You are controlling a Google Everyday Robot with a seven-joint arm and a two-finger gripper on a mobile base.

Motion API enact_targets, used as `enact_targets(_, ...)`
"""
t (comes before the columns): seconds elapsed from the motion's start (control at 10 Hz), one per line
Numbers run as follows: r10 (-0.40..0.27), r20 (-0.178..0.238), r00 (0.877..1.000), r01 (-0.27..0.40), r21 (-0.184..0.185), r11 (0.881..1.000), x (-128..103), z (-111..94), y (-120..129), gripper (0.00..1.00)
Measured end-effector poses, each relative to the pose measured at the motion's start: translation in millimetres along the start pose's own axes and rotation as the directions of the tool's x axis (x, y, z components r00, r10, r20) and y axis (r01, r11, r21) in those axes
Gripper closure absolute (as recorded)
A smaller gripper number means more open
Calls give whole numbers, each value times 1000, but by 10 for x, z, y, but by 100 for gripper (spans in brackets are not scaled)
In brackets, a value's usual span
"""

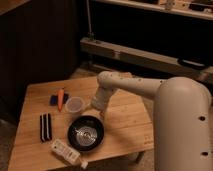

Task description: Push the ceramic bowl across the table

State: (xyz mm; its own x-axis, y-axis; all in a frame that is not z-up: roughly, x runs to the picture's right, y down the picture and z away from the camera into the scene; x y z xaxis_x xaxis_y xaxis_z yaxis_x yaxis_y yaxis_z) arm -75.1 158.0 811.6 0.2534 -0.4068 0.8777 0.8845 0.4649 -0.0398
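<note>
Camera view has the wide, shallow, glossy black ceramic bowl (85,132) sitting upright near the front edge of the small square table with a light wooden plank top (125,125), pale glints catching inside it. Just above the bowl's far right rim comes my gripper (101,113), at the end of my white arm (130,85) reaching in from the right; it sits low over the table, close against the bowl's rim, though I cannot tell if it is touching. Just behind the bowl and left of my gripper stands a small clear plastic cup (74,105), near the bowl but apart from it. Beside the cup, further back and left, lies a thin orange carrot-shaped object (61,98) resting across a small dark blue flat object (54,100). Out toward the left side of the table lies a pair of dark, narrow bars (45,127), side by side. At the front edge, just left of and below the bowl, lies a white plastic bottle (65,151) on its side.
</note>
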Motion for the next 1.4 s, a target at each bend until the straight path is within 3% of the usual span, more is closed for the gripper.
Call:
enact_targets(0.3,-66,9,998,66,-3,998,-112,55,-125,20)
enact_targets(0.8,-171,57,984,172,-5,985,-324,264,-366,20)
enact_targets(1.4,-191,66,979,192,-4,981,-362,307,-443,20)
